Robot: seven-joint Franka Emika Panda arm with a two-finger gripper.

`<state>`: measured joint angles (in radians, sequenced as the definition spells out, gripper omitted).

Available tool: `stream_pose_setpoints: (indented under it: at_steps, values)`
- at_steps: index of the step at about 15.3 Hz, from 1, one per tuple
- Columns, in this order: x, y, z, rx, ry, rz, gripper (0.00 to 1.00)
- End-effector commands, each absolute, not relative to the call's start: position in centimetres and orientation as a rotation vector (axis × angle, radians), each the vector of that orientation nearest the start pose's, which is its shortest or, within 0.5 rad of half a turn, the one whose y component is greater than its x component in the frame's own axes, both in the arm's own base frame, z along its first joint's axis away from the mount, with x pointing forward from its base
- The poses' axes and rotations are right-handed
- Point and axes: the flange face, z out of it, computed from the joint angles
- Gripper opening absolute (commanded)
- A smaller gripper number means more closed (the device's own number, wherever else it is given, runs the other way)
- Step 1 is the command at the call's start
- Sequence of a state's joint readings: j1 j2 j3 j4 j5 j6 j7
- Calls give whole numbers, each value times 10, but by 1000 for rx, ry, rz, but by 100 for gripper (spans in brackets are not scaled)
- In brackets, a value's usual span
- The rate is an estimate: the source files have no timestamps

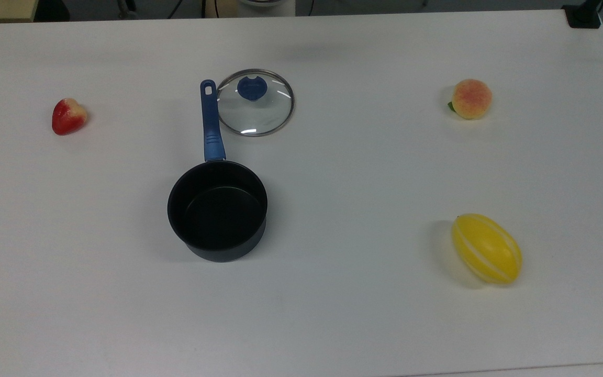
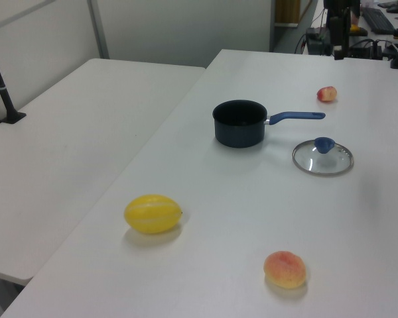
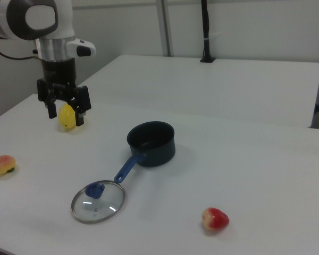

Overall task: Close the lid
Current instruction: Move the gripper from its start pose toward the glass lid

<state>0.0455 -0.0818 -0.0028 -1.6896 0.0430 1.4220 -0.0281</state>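
We see the round clear glass lid [image 1: 255, 102] with blue knob flat on the white table [image 1: 364, 173], upper centre of the top view, beside the black saucepan's [image 1: 218, 209] blue handle. The gripper [image 3: 64, 110] hangs spread, holding nothing, upper left of the right view.

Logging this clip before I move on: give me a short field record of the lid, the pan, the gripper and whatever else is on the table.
lid: flat on the table, knob up, beside the pan handle, not on the pan
saucepan: black, open, nothing inside, blue handle
gripper: open, above the table, apart from the lid, holding nothing
other items: strawberry, peach, yellow melon
table: white
task state: lid not yet picked up
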Motion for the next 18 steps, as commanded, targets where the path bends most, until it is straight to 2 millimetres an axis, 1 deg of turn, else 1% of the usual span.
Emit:
stream_pose_setpoints:
  at_steps: [1,3,5,7,8,9,12,15,16,17,18]
  values:
    - [499,43,583,-3093,-224,363,100]
    - [496,47,572,-3086,-249,406,100]
    - [494,59,558,-3088,-284,441,100]
    - [490,66,542,-3100,-303,479,100]
    - [487,73,534,-3106,-327,492,100]
    - [483,75,524,-3118,-336,484,100]
    - [466,77,507,-3140,-348,396,100]
    - [463,82,489,-3151,-362,309,100]
    - [462,82,484,-3161,-335,260,100]
    - [461,84,475,-3171,-296,219,100]
    - [460,93,465,-3192,-274,177,100]
